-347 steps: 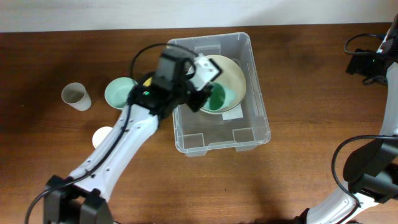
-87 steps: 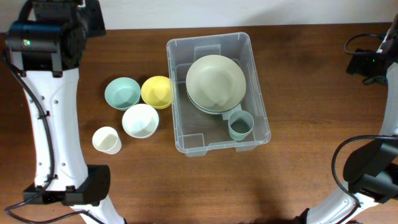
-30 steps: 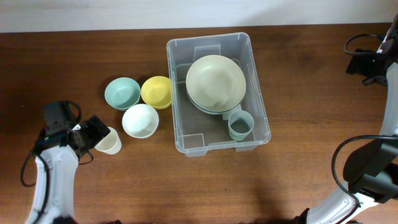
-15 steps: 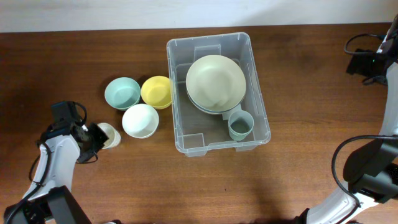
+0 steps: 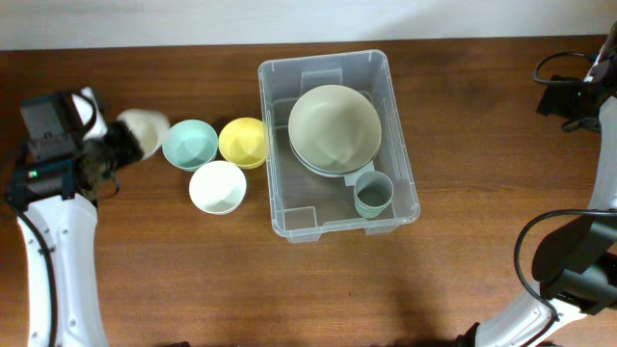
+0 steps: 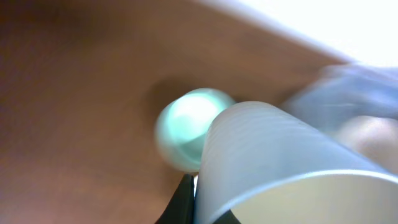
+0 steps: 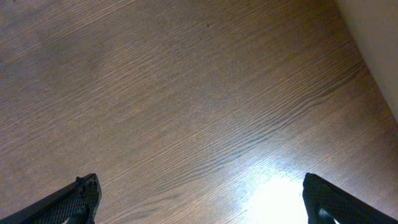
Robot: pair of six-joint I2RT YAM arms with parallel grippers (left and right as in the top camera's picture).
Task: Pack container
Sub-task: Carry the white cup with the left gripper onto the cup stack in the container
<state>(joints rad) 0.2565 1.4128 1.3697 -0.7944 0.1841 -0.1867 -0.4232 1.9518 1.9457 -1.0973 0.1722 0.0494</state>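
Note:
The clear plastic container (image 5: 404, 159) stands at the table's middle and holds a stack of pale plates (image 5: 335, 125) and a grey-green cup (image 5: 373, 192). My left gripper (image 5: 114, 145) is shut on a white cup (image 5: 143, 130), held in the air left of the teal bowl (image 5: 189, 144). In the left wrist view the white cup (image 6: 292, 162) fills the lower right, with the teal bowl (image 6: 186, 127) to its upper left. A yellow bowl (image 5: 242, 141) and a white bowl (image 5: 217, 186) sit left of the container. My right gripper (image 7: 199, 199) is open over bare wood at the far right.
The table's far edge and a pale wall run along the top. Cables and the right arm's base (image 5: 571, 96) sit at the far right edge.
My left gripper took hold of the white cup near the table's front left, lifted it, and moved it back toward the teal bowl. The right arm has not moved.

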